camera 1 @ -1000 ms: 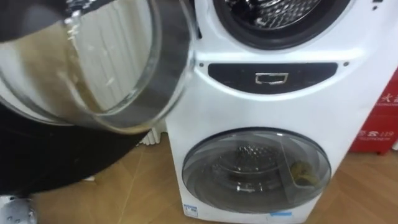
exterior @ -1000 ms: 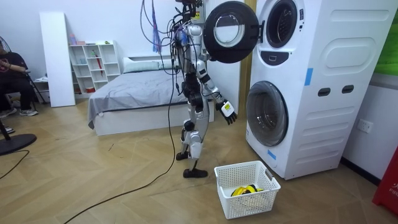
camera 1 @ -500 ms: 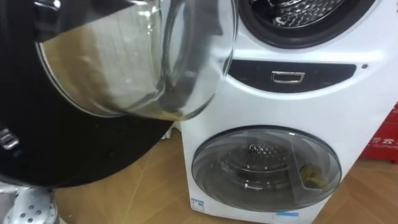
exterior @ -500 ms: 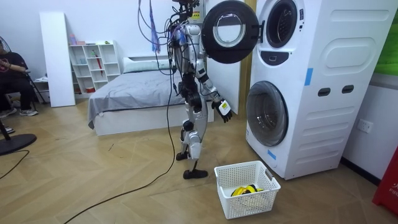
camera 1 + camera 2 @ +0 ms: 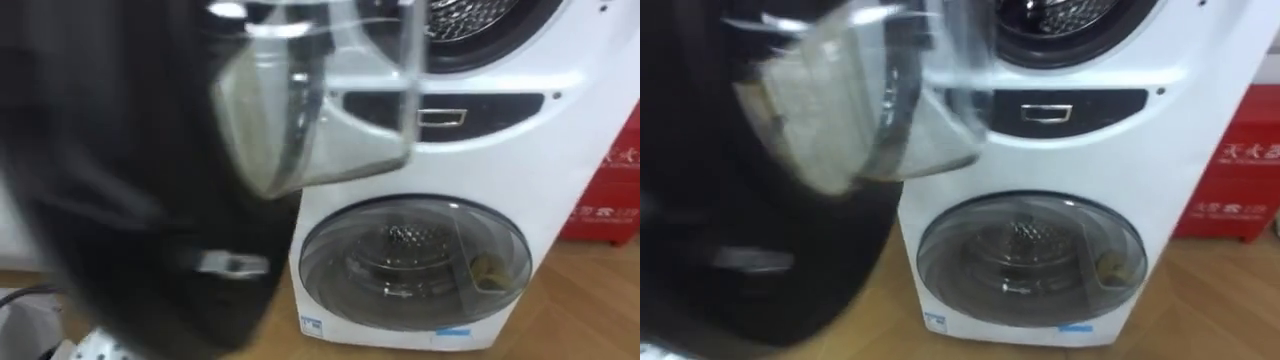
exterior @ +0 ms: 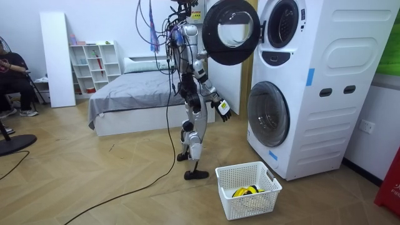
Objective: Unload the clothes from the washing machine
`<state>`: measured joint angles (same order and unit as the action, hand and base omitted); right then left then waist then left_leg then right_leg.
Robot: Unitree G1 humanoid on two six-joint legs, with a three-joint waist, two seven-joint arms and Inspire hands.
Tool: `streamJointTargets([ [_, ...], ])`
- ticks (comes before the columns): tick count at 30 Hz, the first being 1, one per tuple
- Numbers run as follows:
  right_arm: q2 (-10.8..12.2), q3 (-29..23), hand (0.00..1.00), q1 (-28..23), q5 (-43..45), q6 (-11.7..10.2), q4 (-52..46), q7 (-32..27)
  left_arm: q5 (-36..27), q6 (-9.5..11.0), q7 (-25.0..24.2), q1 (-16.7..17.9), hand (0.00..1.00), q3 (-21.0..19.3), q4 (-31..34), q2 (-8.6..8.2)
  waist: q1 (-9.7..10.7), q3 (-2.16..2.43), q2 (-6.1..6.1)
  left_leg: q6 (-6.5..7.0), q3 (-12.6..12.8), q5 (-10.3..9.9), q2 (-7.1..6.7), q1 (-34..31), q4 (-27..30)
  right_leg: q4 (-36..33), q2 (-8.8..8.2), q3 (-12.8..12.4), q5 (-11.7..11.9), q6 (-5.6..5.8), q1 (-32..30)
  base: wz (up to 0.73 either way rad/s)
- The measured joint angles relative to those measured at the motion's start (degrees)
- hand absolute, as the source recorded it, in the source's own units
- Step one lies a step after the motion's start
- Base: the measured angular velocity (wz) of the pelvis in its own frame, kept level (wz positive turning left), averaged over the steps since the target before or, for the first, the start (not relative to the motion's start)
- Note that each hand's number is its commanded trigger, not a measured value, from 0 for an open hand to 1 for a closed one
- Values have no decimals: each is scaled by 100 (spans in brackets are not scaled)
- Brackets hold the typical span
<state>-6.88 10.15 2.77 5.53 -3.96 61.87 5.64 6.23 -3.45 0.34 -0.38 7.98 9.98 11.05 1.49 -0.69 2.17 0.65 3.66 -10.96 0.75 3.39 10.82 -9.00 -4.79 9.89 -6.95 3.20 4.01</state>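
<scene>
I stand before two stacked white washing machines [image 6: 300,87], a step back from them. The upper machine's round door [image 5: 300,110] hangs open close to my head, its black rim and glass bowl covering the left of the eye views. Behind it is the open upper drum [image 5: 470,15], bare metal. The lower door [image 5: 415,265] is shut, with a basket and its yellow item [image 5: 487,270] reflected in its glass. My right hand [image 6: 223,110] hangs low in front of me with loose fingers, holding nothing.
A white basket [image 6: 262,172] with a yellow and black item [image 6: 247,190] stands on the wooden floor by my feet. A red box [image 5: 610,190] sits right of the machines. A bed [image 6: 131,94] and white shelves [image 6: 94,62] are behind me. A person [image 6: 12,75] sits at the room view's far left.
The eye view has shifted, so the open door now covers more of its left side. In the room view my right hand has drawn back a little toward my body.
</scene>
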Motion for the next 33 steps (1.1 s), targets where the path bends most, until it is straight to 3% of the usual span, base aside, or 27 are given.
streamJointTargets([
  [4,16,233,0,99,-133,33,53,-72,-125,0,-468,-1,0,835,-71,-128,155,-38,-120,0,107,-2,7,29,-26,-14,6,-97,-4,6,-48,-15],
  [6,15,264,0,95,-157,38,79,-93,-232,-10,-580,-13,0,927,-98,-249,180,-37,-166,-1,176,-2,21,24,-41,-54,17,-167,-4,6,-114,-16],
  [10,47,275,0,141,-183,50,88,-93,-228,-11,-1032,-28,0,1292,-99,-247,319,-38,-206,-3,193,-6,26,22,-63,-70,21,-174,-5,7,-150,-6],
  [13,67,337,0,217,-334,50,109,-83,-211,-11,-1364,-29,0,1753,-100,-338,381,-36,-218,-6,243,-7,39,25,-63,-75,32,-187,-4,5,-171,-8],
  [18,129,508,0,237,-419,115,88,-40,-215,-11,-1652,-30,0,2232,-162,-336,466,-39,-225,-7,321,-8,45,32,-71,-76,43,-255,-5,4,-205,-6],
  [27,189,656,0,240,-520,162,103,104,-203,-13,-2055,-30,0,2376,-944,-335,456,-47,-237,-25,423,-18,68,28,-109,-80,83,-384,-10,-6,-286,-7],
  [31,198,652,0,240,-521,173,89,137,-167,-9,-2034,-11,0,2352,-1277,-324,421,-53,-280,-24,516,-18,71,80,-127,-89,94,-475,-10,-6,-295,-13],
  [33,193,651,0,192,-521,176,77,109,-167,16,-1861,10,0,2335,-1756,-306,351,-45,-337,-25,564,-18,75,138,-148,-88,99,-508,-11,-7,-271,-14],
])
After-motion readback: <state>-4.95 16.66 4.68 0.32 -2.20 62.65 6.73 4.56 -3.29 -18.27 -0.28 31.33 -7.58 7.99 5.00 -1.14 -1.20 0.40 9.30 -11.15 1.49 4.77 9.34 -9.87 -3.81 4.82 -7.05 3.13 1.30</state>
